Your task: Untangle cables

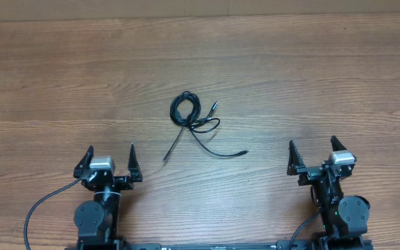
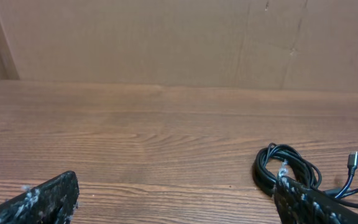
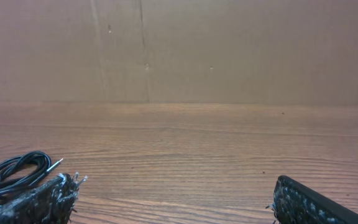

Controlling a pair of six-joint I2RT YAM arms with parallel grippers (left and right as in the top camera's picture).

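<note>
The cables (image 1: 193, 121) lie in a tangle at the middle of the wooden table: a small black coil with loose ends running down left and down right, plugs at the tips. The coil also shows at the lower right of the left wrist view (image 2: 284, 168) and at the lower left of the right wrist view (image 3: 14, 173). My left gripper (image 1: 110, 158) is open and empty near the front edge, left of the cables. My right gripper (image 1: 316, 154) is open and empty, right of them. Both are well short of the cables.
The wooden table (image 1: 325, 76) stretches wide on all sides of the tangle. A brown cardboard wall (image 2: 166, 37) stands along the far edge. Thicker black arm cables (image 1: 44, 205) trail by the left arm base.
</note>
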